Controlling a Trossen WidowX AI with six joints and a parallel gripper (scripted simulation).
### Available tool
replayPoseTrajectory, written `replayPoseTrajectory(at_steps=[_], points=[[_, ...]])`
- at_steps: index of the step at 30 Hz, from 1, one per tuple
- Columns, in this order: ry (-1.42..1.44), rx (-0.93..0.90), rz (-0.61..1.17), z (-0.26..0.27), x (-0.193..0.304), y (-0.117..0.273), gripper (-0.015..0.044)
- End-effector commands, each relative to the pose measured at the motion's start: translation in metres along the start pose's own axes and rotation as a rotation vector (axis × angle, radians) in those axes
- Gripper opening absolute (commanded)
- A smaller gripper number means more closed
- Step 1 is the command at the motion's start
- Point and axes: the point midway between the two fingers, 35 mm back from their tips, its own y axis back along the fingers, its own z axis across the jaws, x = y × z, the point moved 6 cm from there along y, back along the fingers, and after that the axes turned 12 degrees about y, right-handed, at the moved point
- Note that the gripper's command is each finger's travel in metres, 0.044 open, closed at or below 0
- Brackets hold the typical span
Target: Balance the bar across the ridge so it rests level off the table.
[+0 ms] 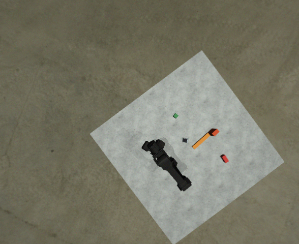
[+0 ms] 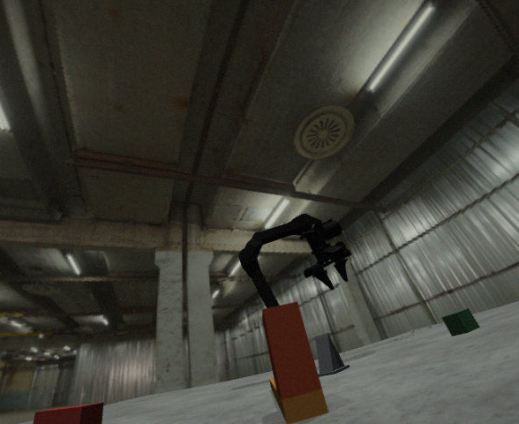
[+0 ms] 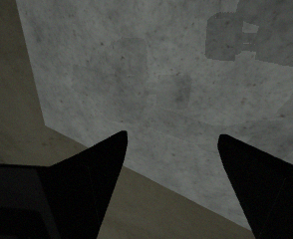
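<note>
Right now, the gripper point(image 1: 152, 146) point(image 2: 339, 283) point(image 3: 171, 137) was wide, with nothing between its tips. It hung high up, on the far side of the ridge point(image 1: 184, 140) point(image 2: 330, 354) from the bar point(image 1: 201, 141) point(image 2: 304, 405). The bar lay flat on the table point(image 1: 133, 123) point(image 2: 432, 365) point(image 3: 87, 30), near the ridge but not touching it. A tall orange-red block point(image 1: 215, 131) point(image 2: 291, 351) stood on the bar's end away from the ridge. The green cube point(image 1: 175, 115) point(image 2: 460, 321) and the red block point(image 1: 225, 158) point(image 2: 68, 414) sat well apart from the ridge. The step in hand looked like getting over to the bar. A good way was to stay high past the ridge, turn so the tips went down on both long sides of the bar, and only then close. The tall block probably made its end heavy, so the best grip was likely nearer that end than the middle. A grip too far off could have let the bar tip or swing into the ridge.
</note>
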Motion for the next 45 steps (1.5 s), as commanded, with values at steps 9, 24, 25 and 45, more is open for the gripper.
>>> replayPoseTrajectory(at_steps=[9, 24, 25, 45], points=[[-0.266, 0.016, -0.069, -0.005, -0.043, 0.004, 0.0315], [-0.513, 0.028, -0.137, -0.027, -0.089, 0.012, 0.0315], [-0.523, 0.028, -0.141, -0.030, -0.091, 0.013, 0.0315], [-1.080, 0.008, -0.243, -0.073, -0.159, 0.033, 0.0315]])
